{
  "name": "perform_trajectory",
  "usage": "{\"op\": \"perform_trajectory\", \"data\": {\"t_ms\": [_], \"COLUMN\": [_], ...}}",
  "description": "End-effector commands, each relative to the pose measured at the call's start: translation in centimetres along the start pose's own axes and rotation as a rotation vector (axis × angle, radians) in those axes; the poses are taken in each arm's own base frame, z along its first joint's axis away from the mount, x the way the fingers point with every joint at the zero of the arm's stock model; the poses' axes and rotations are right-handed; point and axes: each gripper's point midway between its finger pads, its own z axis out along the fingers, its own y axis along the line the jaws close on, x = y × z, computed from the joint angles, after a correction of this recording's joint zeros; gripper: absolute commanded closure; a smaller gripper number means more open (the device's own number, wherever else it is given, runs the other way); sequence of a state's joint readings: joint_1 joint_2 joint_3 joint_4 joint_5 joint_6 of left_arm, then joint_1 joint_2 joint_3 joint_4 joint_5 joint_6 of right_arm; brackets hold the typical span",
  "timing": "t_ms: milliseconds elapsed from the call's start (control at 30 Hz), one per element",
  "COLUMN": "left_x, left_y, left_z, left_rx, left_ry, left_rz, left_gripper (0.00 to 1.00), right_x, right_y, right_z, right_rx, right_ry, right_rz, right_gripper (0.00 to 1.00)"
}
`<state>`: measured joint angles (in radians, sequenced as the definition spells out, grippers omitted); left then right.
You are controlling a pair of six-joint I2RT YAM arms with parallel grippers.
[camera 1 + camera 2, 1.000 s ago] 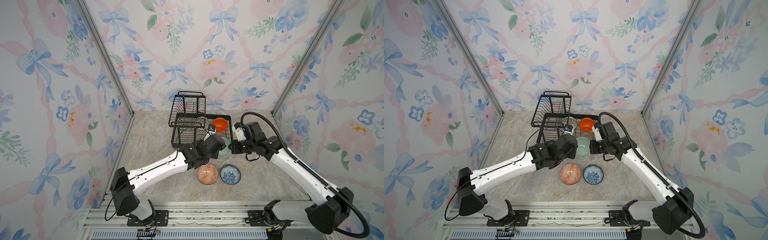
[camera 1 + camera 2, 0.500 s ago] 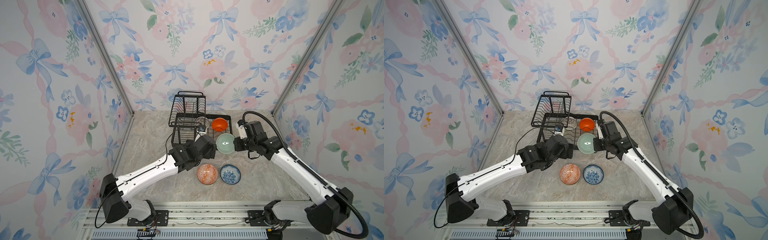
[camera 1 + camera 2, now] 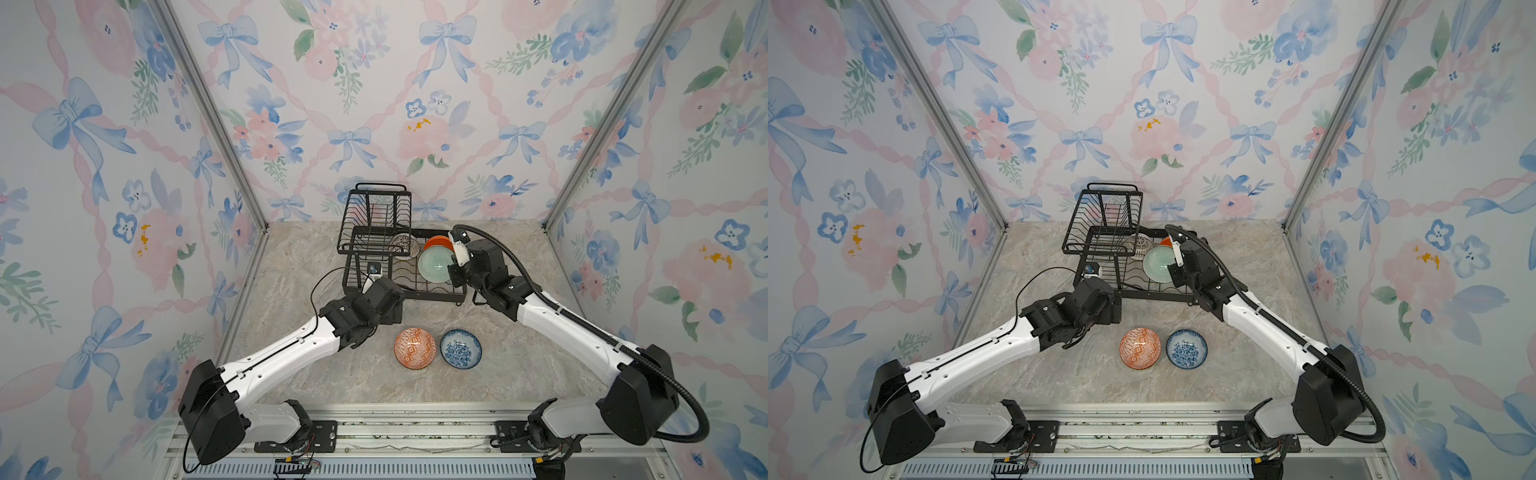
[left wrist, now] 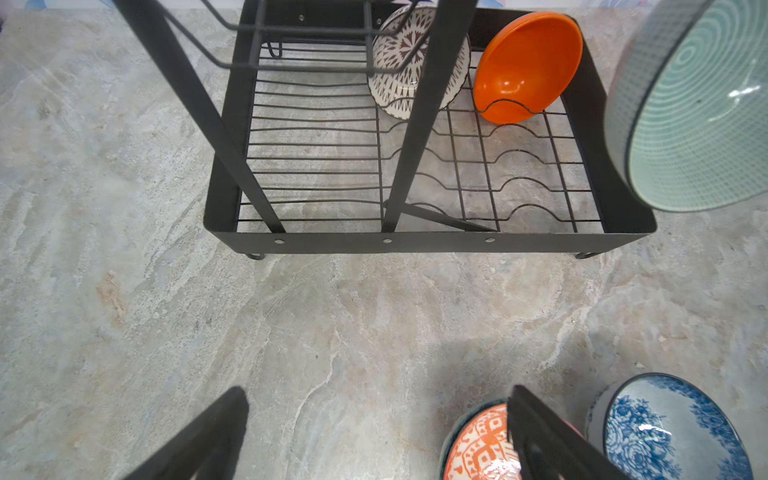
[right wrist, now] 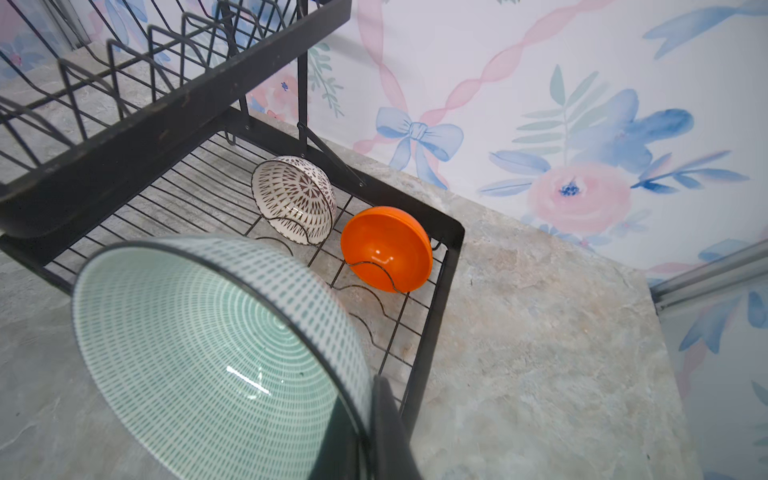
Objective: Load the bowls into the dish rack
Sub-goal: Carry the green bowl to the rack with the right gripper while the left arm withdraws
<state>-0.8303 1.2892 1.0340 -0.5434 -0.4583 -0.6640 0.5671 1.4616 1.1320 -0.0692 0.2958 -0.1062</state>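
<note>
The right fingers [image 5: 388, 424] pinch the rim of a pale green bowl [image 3: 432, 264], holding it on edge over the right side of the black dish rack [image 3: 376, 216], with its hollow turned toward the front of the desk [image 3: 291, 266]. Whether the bowl touches the wires of the lower tray cannot be made out.

Two bowls stand on edge in slots at the back of that tray. A white bowl with brown markings [image 4: 399, 62] sits partly under the raised upper basket, and a plain orange bowl [image 4: 528, 62] stands just beside it in the rear right corner. In both top views the green bowl sits just in front of the orange one.

The left fingers [image 4: 208, 432] are spread wide and hold nothing, hovering over bare desk just in front of the rack's near left corner.

Two more bowls rest upright on the desk, well apart from the rack. An orange-and-white patterned bowl [image 3: 414, 348] and a blue-and-white flowered bowl [image 3: 460, 349] sit side by side, almost touching. In the left wrist view one spread finger overlaps the patterned bowl, while in a top view the arm's tip is clear of it.
</note>
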Motion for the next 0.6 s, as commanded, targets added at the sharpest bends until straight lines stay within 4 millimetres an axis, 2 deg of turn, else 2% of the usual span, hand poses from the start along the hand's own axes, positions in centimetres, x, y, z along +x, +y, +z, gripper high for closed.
{"op": "perform_trajectory", "data": {"t_ms": [0, 233, 267, 567], "left_x": [0.8, 1.9, 2.0, 4.8], "left_y": [0.2, 2.3, 2.5, 5.4], "left_z": [0.5, 1.0, 1.0, 2.4], "left_rx": [0.026, 0.033, 0.034, 0.0], "left_ry": [0.015, 0.027, 0.026, 0.099], "left_rz": [-0.032, -0.079, -0.081, -0.111], "left_gripper": [0.02, 0.02, 0.02, 0.02], "right_x": [-3.7, -2.7, -1.9, -0.2], "right_y": [-1.0, -0.2, 0.2, 1.9], "right_z": [1.4, 4.8, 5.9, 9.4], "right_rx": [0.1, 0.137, 0.136, 0.137], "right_ry": [-0.184, -0.242, -0.229, -0.245], "right_rz": [-0.051, -0.145, -0.157, -0.194], "right_gripper": [1.0, 1.0, 1.0, 1.0]}}
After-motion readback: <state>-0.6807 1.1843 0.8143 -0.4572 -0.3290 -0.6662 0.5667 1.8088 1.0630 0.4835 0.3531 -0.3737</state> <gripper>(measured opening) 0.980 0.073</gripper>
